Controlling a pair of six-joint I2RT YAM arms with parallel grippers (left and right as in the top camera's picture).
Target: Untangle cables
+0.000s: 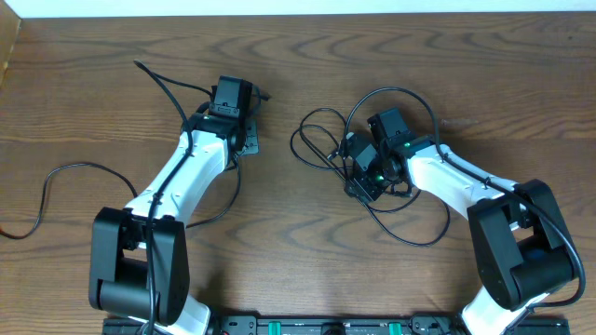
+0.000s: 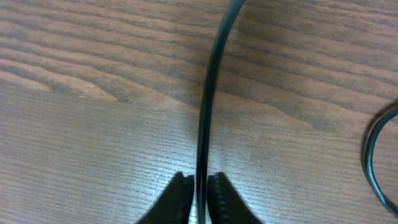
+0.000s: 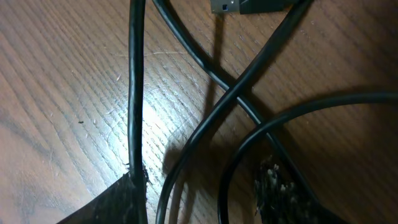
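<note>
Black cable [image 2: 208, 93] runs straight between the left gripper [image 2: 199, 186] jaws, which are pinched nearly shut on it. Right gripper [image 3: 202, 202] jaws stand partly open, straddling crossed black loops on the wooden table [image 1: 298, 56] and gripping nothing. A plug [image 3: 227, 6] lies just ahead.

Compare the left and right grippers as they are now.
The left gripper is pinched shut on one black cable; the right gripper stands open. The left holds a single strand; the right straddles crossing strands, gripping none. Only the right hangs close over the table.
</note>
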